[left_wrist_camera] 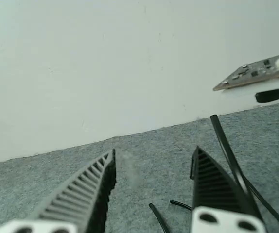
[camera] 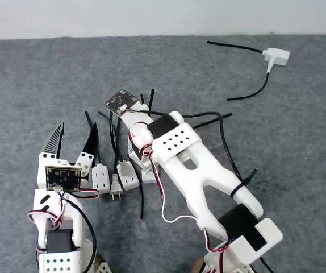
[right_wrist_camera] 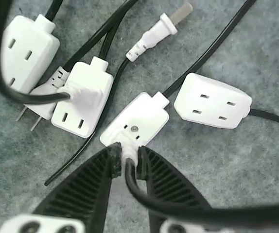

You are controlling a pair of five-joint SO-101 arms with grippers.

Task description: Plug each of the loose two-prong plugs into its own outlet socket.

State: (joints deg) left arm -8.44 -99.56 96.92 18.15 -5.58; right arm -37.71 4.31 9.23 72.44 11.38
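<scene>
**Colleague:** Status on the plugging?

**Me:** From overhead, my right arm (camera: 186, 159) leans over the socket cluster (camera: 128, 175). My left hand (camera: 76, 128) is raised just beside the cluster. A far plug (camera: 276, 56) lies well apart from it on the desk (camera: 38, 74).

**Colleague:** Left wrist?

**Me:** Left hand is released, its fingers (left_wrist_camera: 81, 194) spread above grey desk, holding nothing.

**Colleague:** Right wrist?

**Me:** Right hand (right_wrist_camera: 128, 151) is clenched on a held plug (right_wrist_camera: 128, 157), whose front touches the cluster's middle socket (right_wrist_camera: 139, 119). I judge this is the insertion step. Next I'd press straight in along the prongs, then let go. A loose plug (right_wrist_camera: 154, 34) lies at the cluster's edge, not yet done.
</scene>
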